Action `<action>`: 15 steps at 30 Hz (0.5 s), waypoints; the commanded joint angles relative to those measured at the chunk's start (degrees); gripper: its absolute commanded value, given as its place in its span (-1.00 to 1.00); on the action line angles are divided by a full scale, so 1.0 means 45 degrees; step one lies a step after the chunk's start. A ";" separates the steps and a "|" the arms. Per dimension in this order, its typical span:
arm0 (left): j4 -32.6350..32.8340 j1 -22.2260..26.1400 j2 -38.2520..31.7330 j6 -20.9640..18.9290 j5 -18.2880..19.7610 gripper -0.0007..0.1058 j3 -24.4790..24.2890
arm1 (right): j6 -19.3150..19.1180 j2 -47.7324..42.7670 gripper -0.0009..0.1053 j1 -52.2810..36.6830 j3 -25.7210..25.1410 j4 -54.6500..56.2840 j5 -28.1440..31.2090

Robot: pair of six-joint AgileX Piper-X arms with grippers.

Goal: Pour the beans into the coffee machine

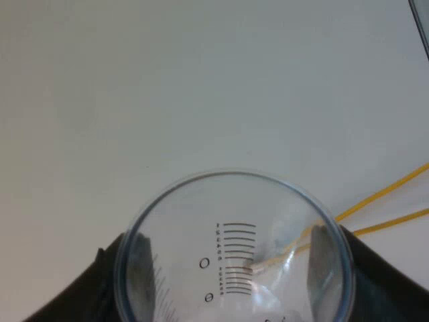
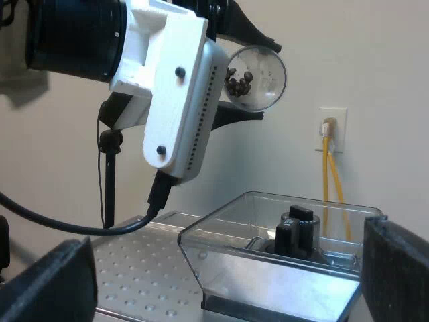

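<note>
Pouring stage: partway, by the look of it. The measuring glass [image 1: 201, 215] was lifted and tipped, but the beans [image 2: 238, 82] lay inside it, so the emptying itself was left to do.
Right gripper: the right gripper [image 2: 221, 275] hung with its fingers spread wide and nothing between them.
Just past its fingertips: the clear bean hopper [image 2: 268, 275] stood open-topped on the espresso machine [image 2: 134, 268], with a black knob [image 2: 298, 228] at its middle.
Left gripper: the left gripper [image 1: 228, 251] pinched the glass, one finger pressed to each side of its wall. It hung high above the hopper and well apart from it.
Beans: a small cluster rested against the low side of the glass, between the left fingers.
Axis: the glass lay on its side with its long axis near level and one round end turned toward the right gripper. That end was judged to be the mouth, though this could not be settled.
Left to do: the mouth likely needed to dip lower, over the hopper's opening, before anything would fall.
Beyond both tools: a pale wall [image 1: 201, 80] with a socket [image 2: 332, 127].
</note>
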 commanded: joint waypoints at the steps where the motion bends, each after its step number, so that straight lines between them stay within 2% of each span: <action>1: -0.0218 -0.0090 -0.0032 0.0376 0.0043 -0.90 -0.0133 | -0.0020 -0.0102 0.53 0.0018 -0.0137 -0.0152 -0.0032; 3: -0.0218 -0.0090 -0.0032 0.0440 0.0043 -0.90 -0.0133 | -0.0020 -0.0102 0.53 0.0018 -0.0137 -0.0152 -0.0032; 8: -0.0218 -0.0090 -0.0032 0.1864 0.0089 -0.90 -0.0133 | -0.0020 -0.0102 0.53 0.0018 -0.0137 -0.0152 -0.0032; 15: -0.0218 -0.0090 -0.0032 0.2706 0.0128 -0.90 -0.0133 | -0.0020 -0.0102 0.53 0.0018 -0.0137 -0.0152 -0.0032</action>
